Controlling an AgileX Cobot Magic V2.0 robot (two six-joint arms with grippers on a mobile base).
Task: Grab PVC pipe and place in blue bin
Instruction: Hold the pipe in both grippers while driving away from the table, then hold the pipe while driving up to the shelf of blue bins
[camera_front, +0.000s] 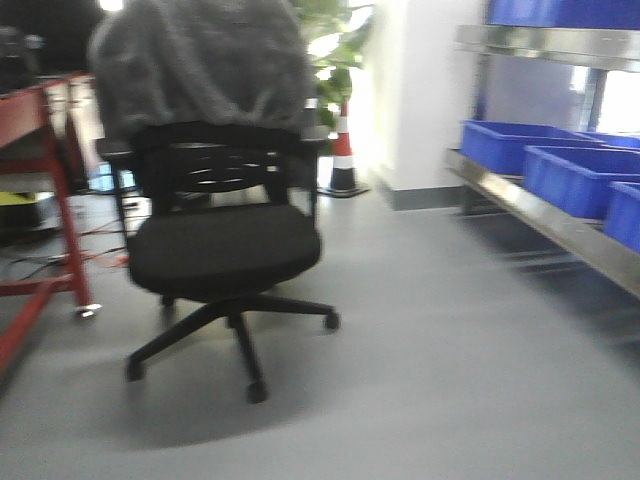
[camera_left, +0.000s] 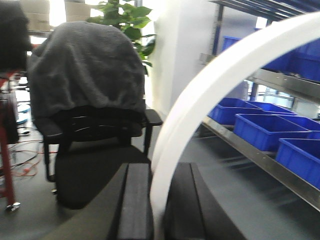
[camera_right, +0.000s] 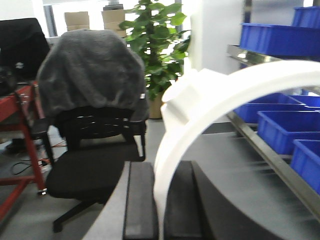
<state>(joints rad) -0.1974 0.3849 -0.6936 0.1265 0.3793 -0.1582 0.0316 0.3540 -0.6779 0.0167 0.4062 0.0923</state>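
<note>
The PVC pipe fills the left wrist view, a white arc that rises from the near edge of the frame and sweeps up and away to the far right. The left gripper has it: the two dark fingers sit narrow, one on either side of the pipe's lower end, pressed up against it. Over in the right wrist view the picture is much the same, where a white curved pipe with a thicker collar partway up climbs out of the right gripper and bends off to the right, its black fingers closed in tight on the base. It cannot be told whether this is the same length or another. Beyond both arcs, on the right, runs a metal shelf lined with blue bins, with more blue tubs on the level above. The pipes are well apart from them, up in the grippers. To the left stands a black office chair on castors with a grey blanket draped over its back. Behind it are a leafy green plant and an orange-and-white traffic cone at the foot of a white pillar. A red metal frame stands at the far left, and the grey floor shows in a blurred front view.
</note>
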